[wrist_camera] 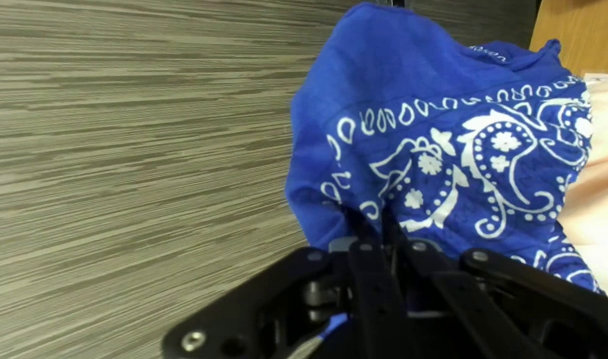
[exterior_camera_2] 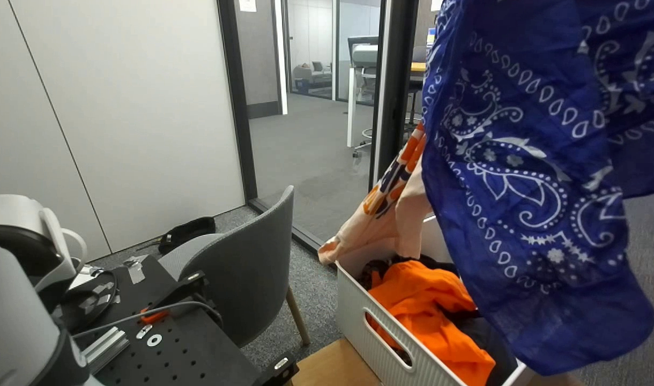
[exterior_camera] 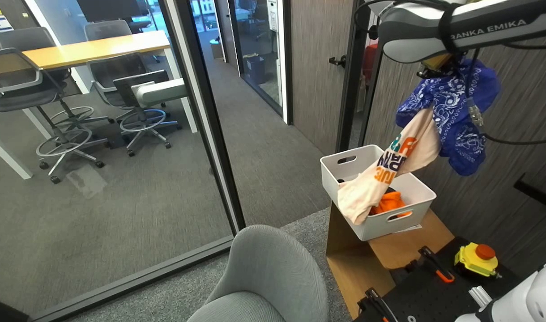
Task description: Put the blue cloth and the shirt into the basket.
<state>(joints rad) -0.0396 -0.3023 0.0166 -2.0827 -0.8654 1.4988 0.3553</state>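
White and ribbed, one basket [exterior_camera: 377, 229] in an exterior view stands beneath a cream lettered cloth [exterior_camera: 386, 173], near a hanging paisley blue cloth [exterior_camera: 454, 107], in an exterior view holds crumpled orange fabric [exterior_camera_2: 429, 305] beside dark cloth [exterior_camera_2: 480, 333], and in the wrist view the gripper [wrist_camera: 372, 227] clamps the blue cloth.

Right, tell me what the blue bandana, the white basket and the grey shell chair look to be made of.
Blue bandana: matte woven cloth, probably thin cotton; it hangs in soft folds.
White basket: likely moulded plastic with a low sheen; stiff thin walls, fine ribs and cut-out handles.
Grey shell chair: matte fabric upholstery, judging by its fine texture; fibre unclear.
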